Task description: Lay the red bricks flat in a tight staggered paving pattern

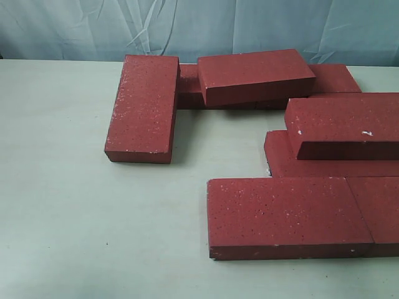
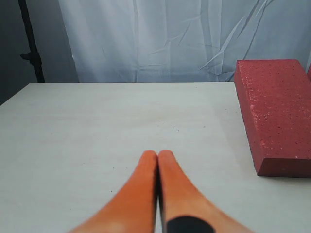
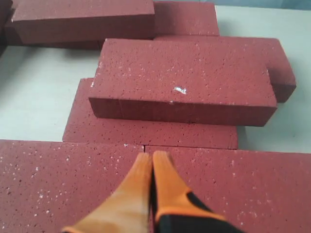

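Observation:
Several red bricks lie on the pale table. One point(image 1: 142, 109) lies flat alone at the left, also seen in the left wrist view point(image 2: 277, 111). At the back, a brick point(image 1: 255, 75) rests tilted on others. At the right, a brick point(image 1: 346, 121) sits on a flat one point(image 1: 293, 163). Two front bricks point(image 1: 287, 215) point(image 1: 380, 212) lie flat end to end. My left gripper point(image 2: 157, 154) is shut and empty over bare table. My right gripper point(image 3: 152, 156) is shut and empty over the seam between the two front bricks point(image 3: 63, 179) point(image 3: 252, 184), facing the stacked brick point(image 3: 182, 80). Neither gripper shows in the exterior view.
A pale blue cloth backdrop point(image 1: 199, 28) hangs behind the table's far edge. A dark stand pole point(image 2: 30, 41) rises beyond the table in the left wrist view. Bare table point(image 1: 75, 212) spreads across the left and front.

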### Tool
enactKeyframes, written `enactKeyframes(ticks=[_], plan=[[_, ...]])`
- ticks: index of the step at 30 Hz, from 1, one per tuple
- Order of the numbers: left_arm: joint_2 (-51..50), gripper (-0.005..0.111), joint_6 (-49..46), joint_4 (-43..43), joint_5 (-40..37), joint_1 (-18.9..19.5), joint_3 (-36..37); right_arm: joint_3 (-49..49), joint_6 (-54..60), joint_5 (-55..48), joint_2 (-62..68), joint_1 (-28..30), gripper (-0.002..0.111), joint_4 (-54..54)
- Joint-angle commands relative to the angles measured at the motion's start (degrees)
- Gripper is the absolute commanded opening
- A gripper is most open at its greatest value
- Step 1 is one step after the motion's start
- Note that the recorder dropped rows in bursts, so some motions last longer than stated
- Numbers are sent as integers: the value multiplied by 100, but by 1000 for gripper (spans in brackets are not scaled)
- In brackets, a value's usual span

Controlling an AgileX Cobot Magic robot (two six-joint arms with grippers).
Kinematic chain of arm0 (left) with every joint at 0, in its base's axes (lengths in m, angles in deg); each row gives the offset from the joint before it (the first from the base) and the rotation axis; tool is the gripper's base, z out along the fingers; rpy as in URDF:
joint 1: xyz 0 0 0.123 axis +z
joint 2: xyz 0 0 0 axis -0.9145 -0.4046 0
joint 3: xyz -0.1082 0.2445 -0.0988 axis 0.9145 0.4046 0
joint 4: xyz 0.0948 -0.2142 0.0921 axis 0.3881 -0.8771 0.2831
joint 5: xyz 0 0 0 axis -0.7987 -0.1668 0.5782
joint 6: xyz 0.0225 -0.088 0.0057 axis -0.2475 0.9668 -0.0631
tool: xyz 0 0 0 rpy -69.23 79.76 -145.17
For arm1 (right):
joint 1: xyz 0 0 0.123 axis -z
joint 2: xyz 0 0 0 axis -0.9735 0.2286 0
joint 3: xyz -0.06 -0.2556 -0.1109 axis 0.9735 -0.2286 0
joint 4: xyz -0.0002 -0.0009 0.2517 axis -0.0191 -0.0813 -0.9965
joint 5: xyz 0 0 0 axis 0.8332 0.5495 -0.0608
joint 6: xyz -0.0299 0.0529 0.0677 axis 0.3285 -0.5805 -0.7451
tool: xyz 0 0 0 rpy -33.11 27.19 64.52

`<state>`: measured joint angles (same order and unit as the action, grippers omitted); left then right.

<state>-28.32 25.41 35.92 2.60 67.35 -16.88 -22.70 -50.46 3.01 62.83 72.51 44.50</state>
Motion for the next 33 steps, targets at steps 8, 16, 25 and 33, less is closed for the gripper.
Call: enactKeyframes(ticks=[8, 16, 25, 33], plan=[[25, 0, 1, -5, -6, -18, 25, 52, -4, -6, 213, 19, -1, -207], [25, 0, 1, -5, -6, -18, 25, 52, -4, -142, 235, 19, -1, -428], [25, 0, 1, -5, -6, -18, 25, 605, -16, -384, 1697, 19, -1, -491], [25, 0, 1, -5, -6, -18, 25, 843, -4, -318, 2274, 19, -1, -610]])
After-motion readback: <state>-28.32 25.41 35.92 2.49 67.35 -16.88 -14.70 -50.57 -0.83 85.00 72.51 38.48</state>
